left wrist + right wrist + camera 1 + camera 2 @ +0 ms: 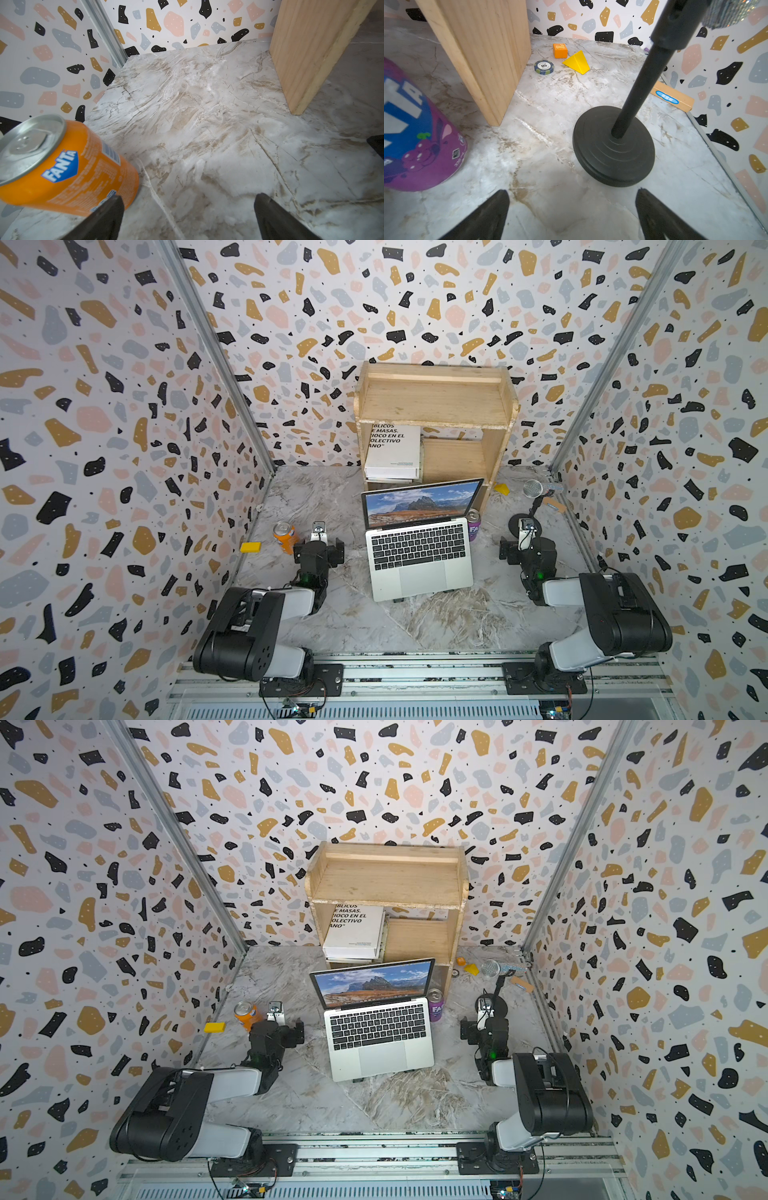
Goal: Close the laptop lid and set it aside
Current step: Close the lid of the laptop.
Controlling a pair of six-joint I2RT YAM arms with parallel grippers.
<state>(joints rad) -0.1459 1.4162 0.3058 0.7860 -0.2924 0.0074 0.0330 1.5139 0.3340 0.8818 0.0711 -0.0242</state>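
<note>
Jaws wide and empty on left gripper [189, 207] and right gripper [573, 199]. The laptop [419, 556] sits between them, touched by neither, the lid [422, 502] up. Risk: purple can [473, 524], just beside the hinge corner, tips if the right arm sweeps in. Neither wrist view shows the laptop; both top views do.

The laptop [419, 556] sits mid-way across the bench [316, 497], its lid [422, 502] raised just before a shelf [432, 402] that stands at the back wall and holds a book [392, 452]. The left can [284, 536] stands well apart from the laptop; the right can [473, 524] stands just beside its hinge corner. Farther right rises a microphone stand [602, 153], with a wedge [577, 62], cube [560, 50] and chip [544, 67] behind it, beside the shelf.
</note>
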